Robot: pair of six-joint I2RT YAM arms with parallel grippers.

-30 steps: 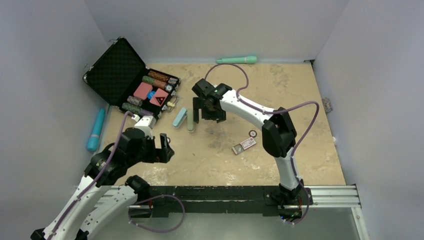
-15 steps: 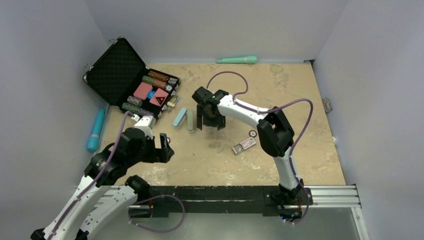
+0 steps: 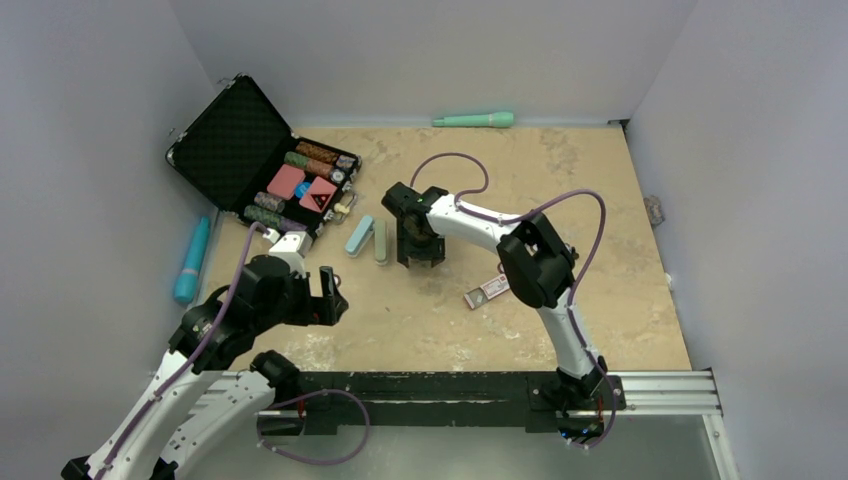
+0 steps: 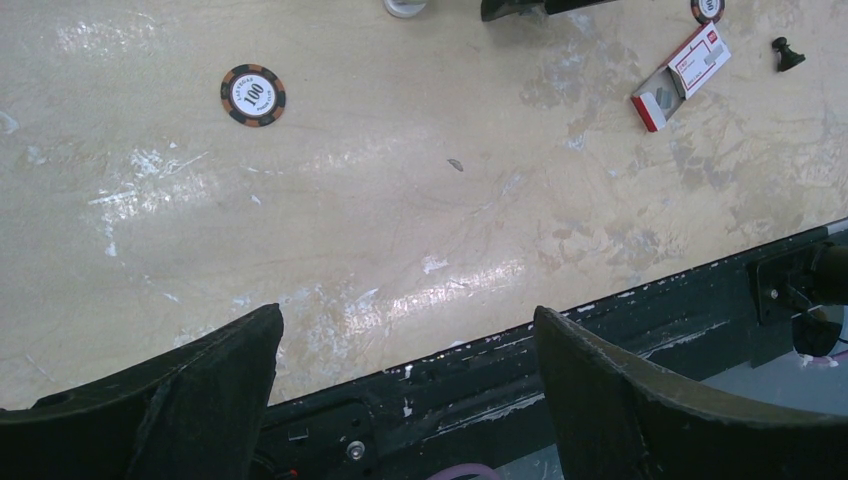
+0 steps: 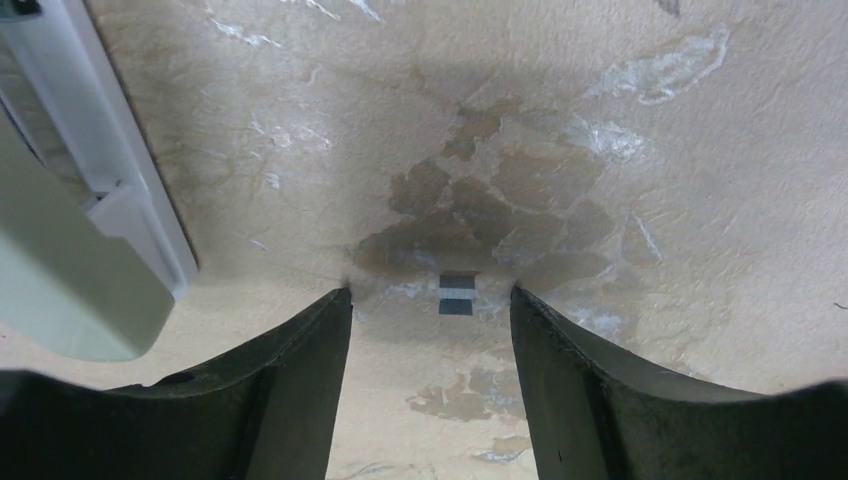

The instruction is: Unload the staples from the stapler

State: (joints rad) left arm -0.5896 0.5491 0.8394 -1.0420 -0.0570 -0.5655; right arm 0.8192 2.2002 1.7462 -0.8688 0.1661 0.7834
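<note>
Stapler [image 3: 367,238] is lying opened out on the tan table [image 3: 580,190], its two long halves side by side, just in front of the open black case [image 3: 235,140] of poker chips. The right gripper [image 3: 421,248] is hanging straight down just beside it, on its right. From the right wrist, a pale green end of the stapler is showing at the left edge, and a short grey strip of staples [image 5: 457,293] is sitting on the table between the two dark fingers [image 5: 300,380]. The jaws are standing partly apart, with bare table showing on both sides of the strip, so they are gripping nothing.

Over on the left, the left gripper [image 4: 407,318] is hovering above the near edge of the table with its jaws spread wide and nothing between them. A "100" poker chip [image 4: 253,95] is lying loose ahead of it, and a small red-and-white box [image 4: 681,72] is lying open further to the right.
</note>
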